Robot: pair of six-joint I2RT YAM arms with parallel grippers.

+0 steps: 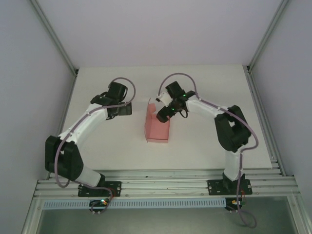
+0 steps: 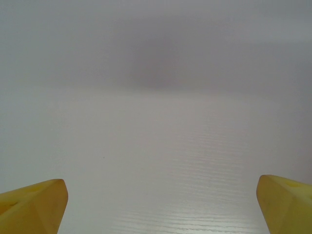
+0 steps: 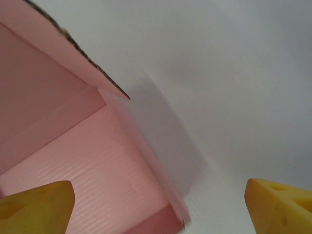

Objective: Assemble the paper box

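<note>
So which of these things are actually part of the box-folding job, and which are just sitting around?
Part of the job:
- pink paper box, a flap standing up
- right pincer, open at the box's wall
- left pincer, open, away from the box

Just there:
- white table
- metal rails at the near edge

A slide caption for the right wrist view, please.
Right gripper, open, over a wall of the box on the table.

— Arms?
— Left arm and right arm: white links, black joints, a purplish cable looped along each.
— And at the ends?
— Left fingertips and right fingertips: yellow, wedge-shaped.
</note>
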